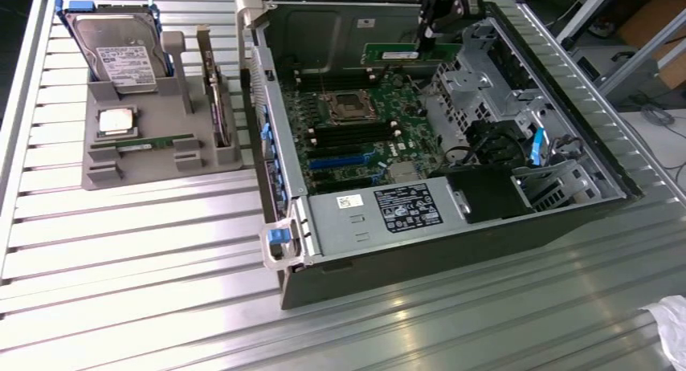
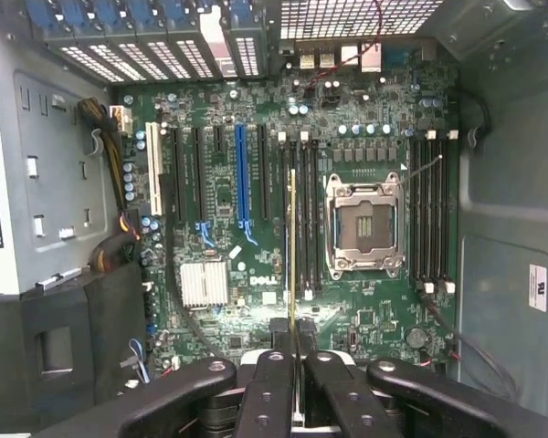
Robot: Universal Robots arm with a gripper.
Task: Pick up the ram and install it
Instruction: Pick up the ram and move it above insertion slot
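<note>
Your gripper (image 2: 292, 334) is clamped on one ram stick (image 1: 403, 54), holding it above the motherboard (image 2: 219, 228) in the open case (image 1: 354, 226). One hard drive (image 1: 124, 54) and one processor chip (image 1: 115, 120) sit in the tray (image 1: 108, 175).

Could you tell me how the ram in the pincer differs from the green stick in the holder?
The ram is gripped by the shut pincer; the green stick sits free in the grey holder. The ram is inside the case, the green stick outside. Both are narrow, green.
</note>
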